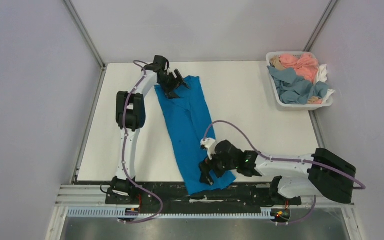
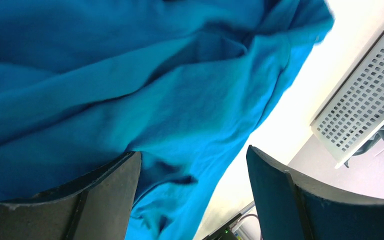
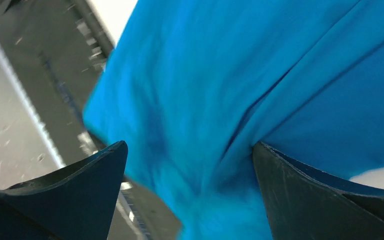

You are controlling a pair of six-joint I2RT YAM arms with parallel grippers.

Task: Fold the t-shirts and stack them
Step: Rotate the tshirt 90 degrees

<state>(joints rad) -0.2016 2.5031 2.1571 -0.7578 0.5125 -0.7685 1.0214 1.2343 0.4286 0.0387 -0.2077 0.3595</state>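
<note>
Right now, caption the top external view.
Left claw and right claw at opposite ends of a blue t-shirt, basket far right.

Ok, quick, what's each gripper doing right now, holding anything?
Left gripper: open, jaws spread over the far end of the blue t-shirt, nothing clamped.
Right gripper: open, jaws spread over the shirt's near end, nothing clamped.

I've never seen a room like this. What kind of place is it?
Probably a robot lab: left arm and right arm bolted by a white table, plain grey walls, a laundry basket.
</note>
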